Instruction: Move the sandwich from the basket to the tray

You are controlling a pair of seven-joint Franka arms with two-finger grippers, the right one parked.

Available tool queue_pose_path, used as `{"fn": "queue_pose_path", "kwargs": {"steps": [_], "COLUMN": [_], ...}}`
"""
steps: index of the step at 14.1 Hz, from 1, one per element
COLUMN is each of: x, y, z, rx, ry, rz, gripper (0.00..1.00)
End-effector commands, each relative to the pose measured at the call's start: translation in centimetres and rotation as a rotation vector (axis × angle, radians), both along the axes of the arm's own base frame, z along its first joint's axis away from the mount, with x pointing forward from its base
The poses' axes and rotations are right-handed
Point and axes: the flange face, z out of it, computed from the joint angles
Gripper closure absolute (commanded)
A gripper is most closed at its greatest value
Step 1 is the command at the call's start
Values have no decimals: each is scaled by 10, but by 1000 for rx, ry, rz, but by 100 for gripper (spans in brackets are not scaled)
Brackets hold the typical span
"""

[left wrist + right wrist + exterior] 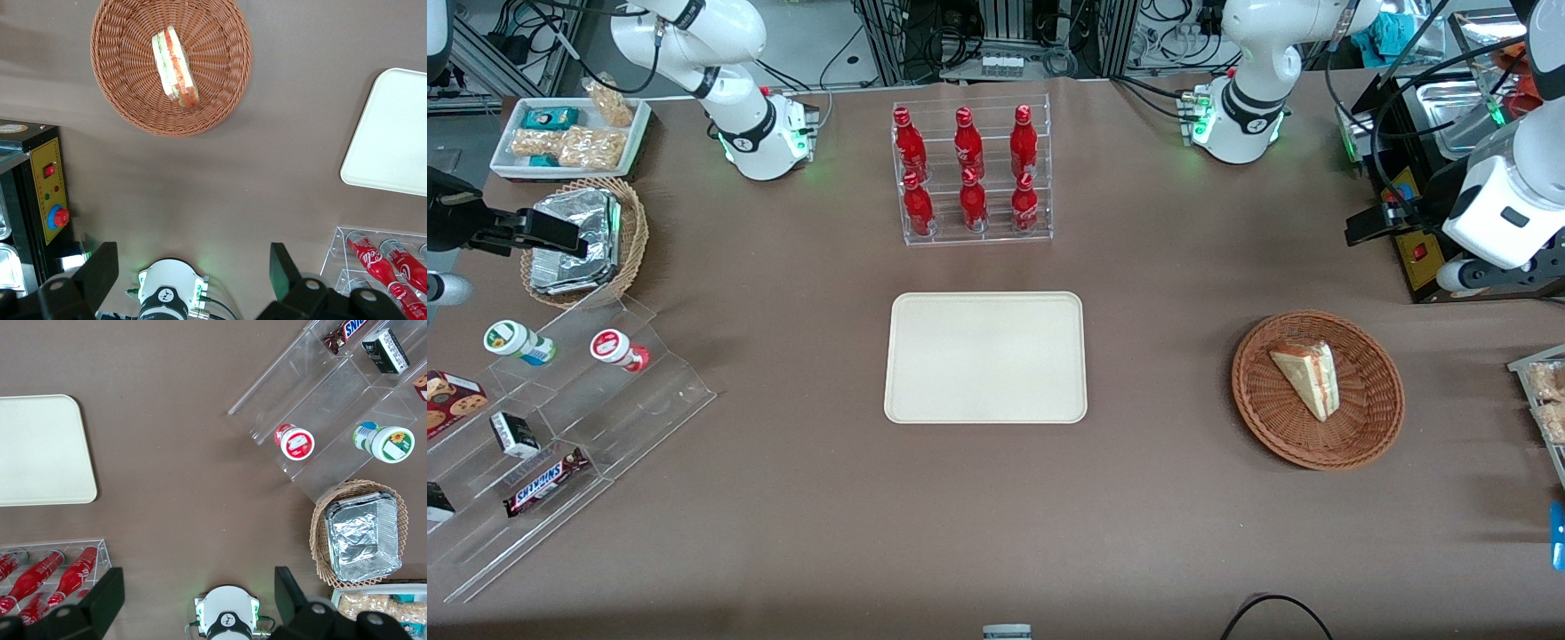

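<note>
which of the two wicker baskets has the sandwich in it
The wide, shallow reddish-brown wicker basket holds the triangular white-bread sandwich; the deeper tan wicker basket holds foil packets. The left gripper, fingers open, hovers above the table.

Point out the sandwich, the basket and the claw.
sandwich [1307, 377], front view, top bread face.
basket [1263, 418], front view, woven wall.
claw [193, 277], left wrist view, open, midway between fingertips.

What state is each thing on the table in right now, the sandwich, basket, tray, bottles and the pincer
sandwich: lying in the basket, not gripped.
basket: on the table, holding only the sandwich.
tray: flat on the table, nothing on it.
red bottles: six, upright in the clear rack.
pincer: open, raised above the table, holding nothing.
</note>
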Motion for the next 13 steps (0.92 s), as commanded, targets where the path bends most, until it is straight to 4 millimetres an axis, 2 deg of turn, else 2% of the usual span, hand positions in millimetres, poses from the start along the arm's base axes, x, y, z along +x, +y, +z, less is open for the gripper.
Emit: {"fn": "queue_pose_path", "kwargs": {"steps": [1, 8, 11, 13], "x": [-2, 3, 8, 9], "y": [-1, 2, 7, 13], "z": [3, -5, -24, -47], "rx": [-14, -2, 3, 7], "ry": [-11, -2, 40, 83], "rz": [8, 7, 16, 31], "gripper": [0, 0, 0, 0]}}
